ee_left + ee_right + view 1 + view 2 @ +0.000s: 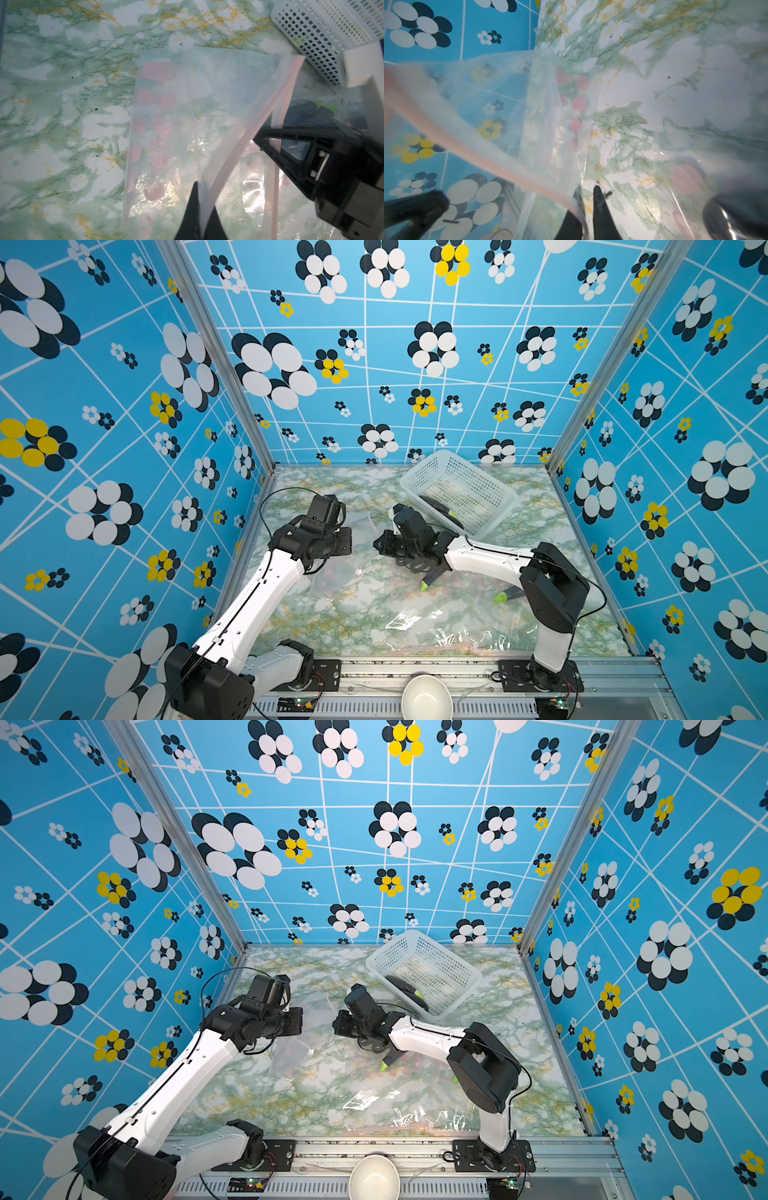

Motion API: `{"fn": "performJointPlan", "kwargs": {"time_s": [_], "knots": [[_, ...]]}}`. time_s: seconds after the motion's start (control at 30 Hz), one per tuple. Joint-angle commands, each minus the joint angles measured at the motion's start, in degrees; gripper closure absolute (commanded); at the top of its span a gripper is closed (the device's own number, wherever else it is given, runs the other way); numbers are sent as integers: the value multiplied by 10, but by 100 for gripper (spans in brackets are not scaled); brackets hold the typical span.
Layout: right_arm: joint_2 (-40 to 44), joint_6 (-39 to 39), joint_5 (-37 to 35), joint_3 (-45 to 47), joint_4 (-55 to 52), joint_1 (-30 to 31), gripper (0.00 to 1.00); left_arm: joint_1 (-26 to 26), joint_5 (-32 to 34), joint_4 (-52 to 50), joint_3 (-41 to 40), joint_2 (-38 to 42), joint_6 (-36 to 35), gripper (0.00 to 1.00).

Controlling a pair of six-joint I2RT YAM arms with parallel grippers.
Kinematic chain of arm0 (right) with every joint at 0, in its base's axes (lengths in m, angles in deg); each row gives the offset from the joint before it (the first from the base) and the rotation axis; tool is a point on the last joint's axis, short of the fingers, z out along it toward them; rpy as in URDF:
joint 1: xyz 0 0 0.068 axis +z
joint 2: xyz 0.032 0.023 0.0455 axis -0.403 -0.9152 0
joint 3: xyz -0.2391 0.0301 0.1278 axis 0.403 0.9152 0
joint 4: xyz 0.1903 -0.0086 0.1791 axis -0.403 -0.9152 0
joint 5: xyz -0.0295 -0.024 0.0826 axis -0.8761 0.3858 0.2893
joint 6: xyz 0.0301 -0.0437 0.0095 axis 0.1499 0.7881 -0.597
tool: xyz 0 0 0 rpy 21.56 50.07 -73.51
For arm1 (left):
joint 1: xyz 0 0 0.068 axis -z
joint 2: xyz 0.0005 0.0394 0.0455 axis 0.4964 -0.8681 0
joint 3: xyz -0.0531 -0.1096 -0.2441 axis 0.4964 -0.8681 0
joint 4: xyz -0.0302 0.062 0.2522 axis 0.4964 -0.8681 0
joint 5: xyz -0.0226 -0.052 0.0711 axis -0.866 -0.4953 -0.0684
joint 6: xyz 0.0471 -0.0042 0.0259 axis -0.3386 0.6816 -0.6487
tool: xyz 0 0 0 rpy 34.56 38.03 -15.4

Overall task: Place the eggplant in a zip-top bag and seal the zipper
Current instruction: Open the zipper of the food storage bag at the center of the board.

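Blue flower-print walls (374, 364), green marble table (353, 614), clear pink-dotted zip-top bag (187, 104).
Walls: bright blue, white crossing lines, flowers made of white, black and yellow ovals. Table: white-and-green marble print with yellow veins. Zip-top bag: see-through film, pink dots, pale pink zipper strip. Eggplant (434, 504), right of centre: near-black purple, lime green stem. Basket (457, 477): white mesh. Arms (266, 593): white shells, black joints. Bowl (426, 695), bottom centre: plain white.

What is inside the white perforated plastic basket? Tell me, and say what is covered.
Two dark purple eggplants with green caps lie inside the white perforated plastic basket, along its near wall. The basket's near rim covers part of them; that part is unseen.
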Motion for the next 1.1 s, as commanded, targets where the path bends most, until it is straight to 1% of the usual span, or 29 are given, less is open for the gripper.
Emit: {"fn": "performJointPlan", "kwargs": {"time_s": [0.0, 0.07, 0.13, 0.23, 0.3, 0.37, 0.4, 0.47, 0.57, 0.63, 0.7, 0.77, 0.87, 1.07], "knots": [[-42, 23, 30, -86, -5, 12, 87, 9, 53, -34, 59, 21, -2, 100], [-56, 32, 41, -134, -1, 20, 87, 16, 122, -70, 106, 34, -35, 100], [-68, 35, 67, -177, 37, 28, 87, 26, 188, -101, 150, 46, -69, 100], [-80, 28, 86, -209, 89, 39, 87, 45, 252, -119, 183, 61, -111, 100], [-85, 31, 78, -217, 95, 44, 88, 52, 271, -114, 182, 68, -128, 100], [-87, 30, 45, -219, 40, 43, 89, 53, 266, -96, 156, 70, -135, 100], [-84, 28, 20, -209, 7, 41, 89, 54, 257, -88, 137, 67, -133, 100], [-77, 27, -1, -172, -25, 34, 89, 54, 233, -63, 93, 54, -118, 100], [-63, 9, -6, -87, -34, 18, 89, 54, 169, -7, 13, 28, -70, 100], [-48, -3, -5, -35, -18, 12, 88, 53, 108, 47, -41, 9, -27, 100], [-35, -3, -4, -11, -21, 10, 88, 53, 64, 93, -77, -8, 7, 100], [-24, 6, -11, -5, -43, 10, 88, 53, 33, 117, -93, -25, 31, 100], [-10, 19, -27, 1, -75, 7, 87, 53, 25, 124, -93, -41, 39, 100], [-13, 34, -30, 1, -116, -12, 87, 45, 61, 77, -57, -21, 13, 100]]}}
